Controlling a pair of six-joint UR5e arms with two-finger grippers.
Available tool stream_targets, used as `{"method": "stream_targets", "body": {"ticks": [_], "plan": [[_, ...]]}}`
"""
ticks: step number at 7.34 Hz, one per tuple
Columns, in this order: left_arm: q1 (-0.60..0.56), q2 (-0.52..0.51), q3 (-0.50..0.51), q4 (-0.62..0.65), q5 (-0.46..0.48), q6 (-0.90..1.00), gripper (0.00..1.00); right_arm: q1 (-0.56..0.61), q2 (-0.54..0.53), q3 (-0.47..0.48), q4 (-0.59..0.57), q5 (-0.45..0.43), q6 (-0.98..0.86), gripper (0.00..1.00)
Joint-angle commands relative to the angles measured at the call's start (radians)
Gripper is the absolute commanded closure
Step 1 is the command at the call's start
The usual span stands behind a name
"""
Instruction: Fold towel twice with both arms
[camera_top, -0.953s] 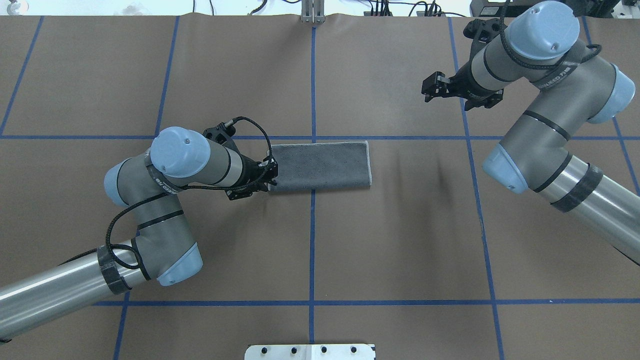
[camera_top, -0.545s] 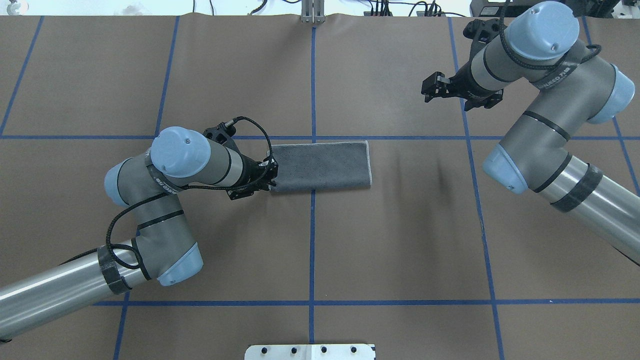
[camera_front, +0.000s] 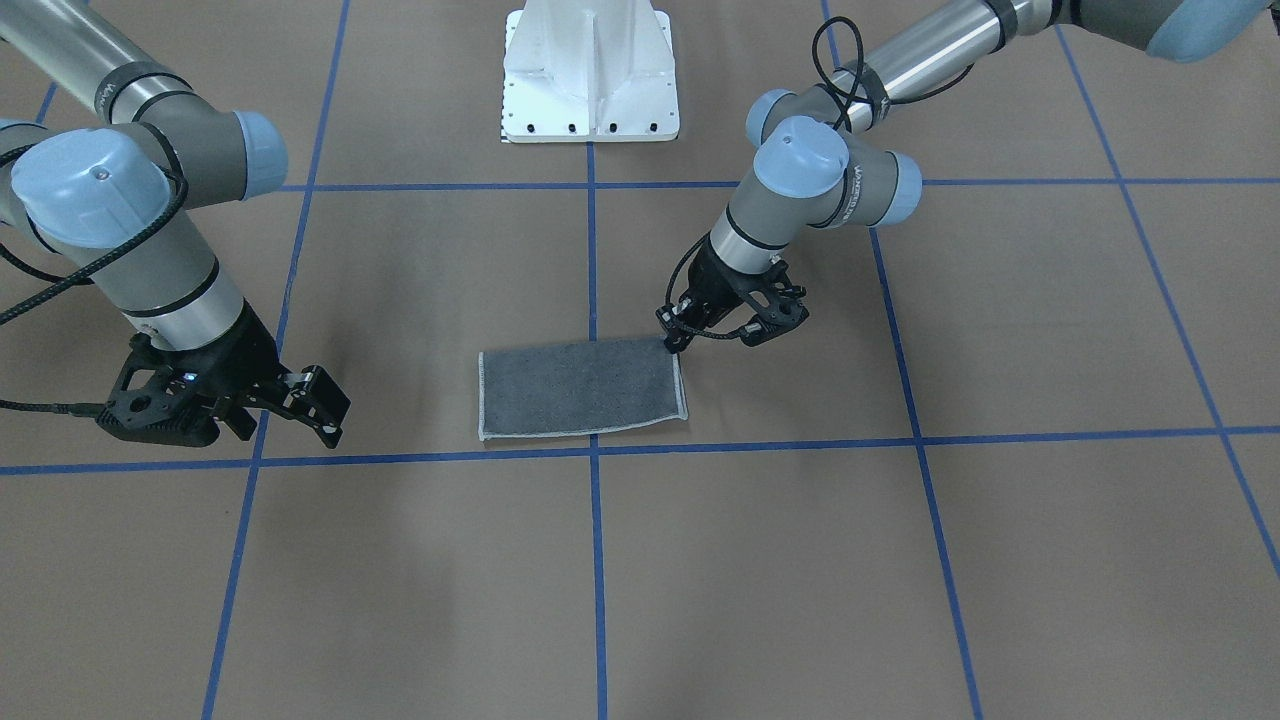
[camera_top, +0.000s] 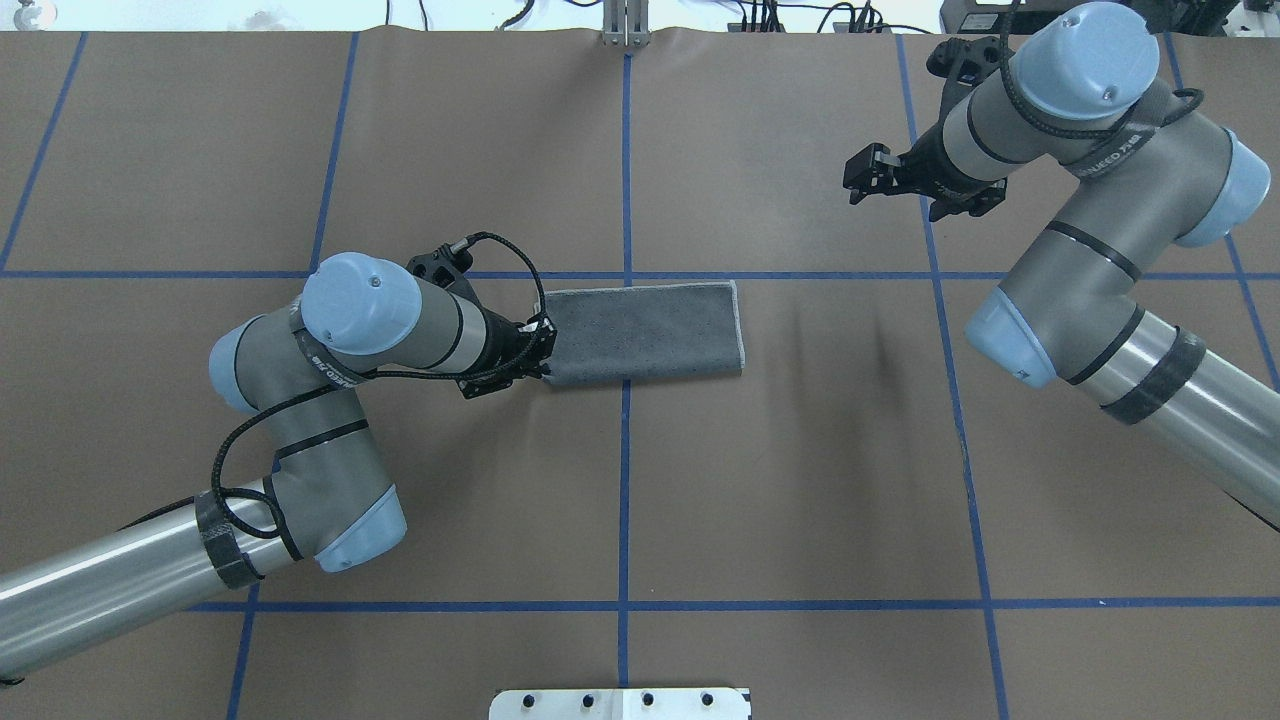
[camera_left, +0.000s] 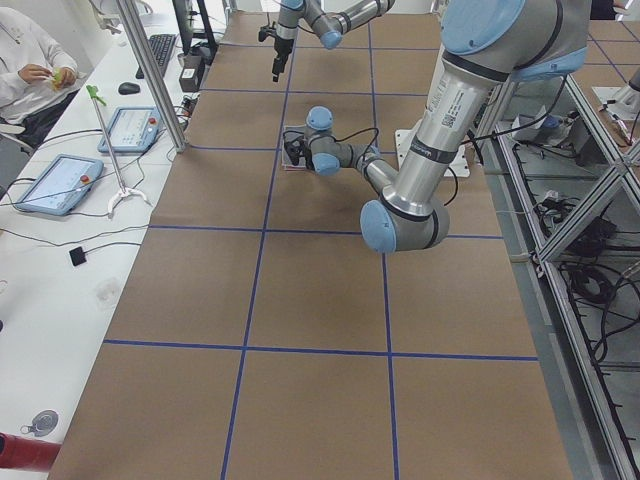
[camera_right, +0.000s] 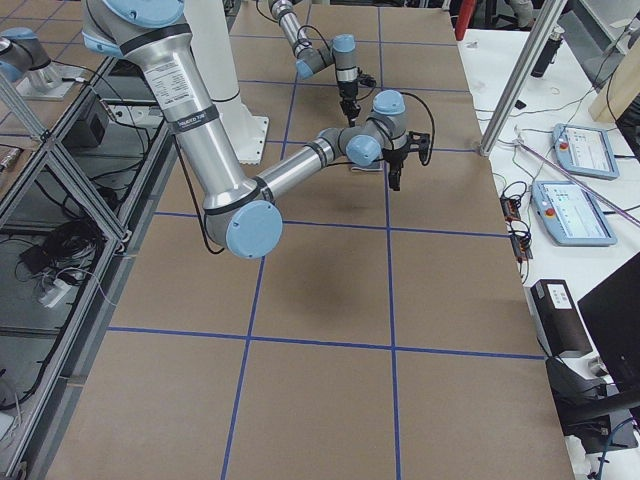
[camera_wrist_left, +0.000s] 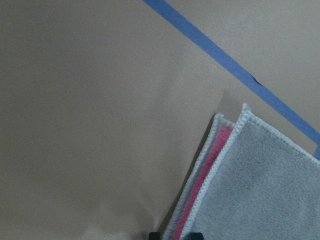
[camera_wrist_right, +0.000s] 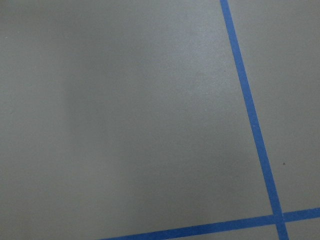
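Note:
The towel (camera_top: 645, 330) lies folded into a long rectangle at the table's middle, dark grey face up, with a light grey border. In the left wrist view (camera_wrist_left: 260, 190) a pink strip shows between its layers. My left gripper (camera_top: 543, 358) is low at the towel's left end, its tips close together on the near corner's edge; it also shows in the front view (camera_front: 672, 338) and the left wrist view (camera_wrist_left: 172, 235). My right gripper (camera_top: 862, 178) is open and empty, raised well away to the far right; it also shows in the front view (camera_front: 325, 408). The right wrist view shows only bare table.
The table (camera_top: 800, 480) is brown paper with a grid of blue tape lines (camera_top: 625, 500). The white pedestal base (camera_front: 590, 90) stands at the robot's side. Tablets (camera_left: 60, 183) and a seated operator (camera_left: 30, 60) are beside the table, off its far edge.
My left gripper has closed further at the towel's left end, and that near corner has drawn in a touch. The right arm has not moved.

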Motion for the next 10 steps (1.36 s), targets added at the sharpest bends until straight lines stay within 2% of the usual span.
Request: {"method": "stream_targets", "body": {"ticks": [1,7,10], "plan": [[0.0,-0.009,-0.004,0.0,0.002,-0.002,0.98,0.001,0.001,0.0,0.0,0.0,0.0,0.0],[0.003,-0.078,0.01,0.015,0.003,-0.002,1.0,0.014,0.0,-0.002,-0.002,0.003,-0.001,0.0],[0.005,-0.152,0.011,0.101,0.006,-0.002,1.0,0.028,-0.002,-0.005,-0.005,0.003,-0.003,0.0]]}}
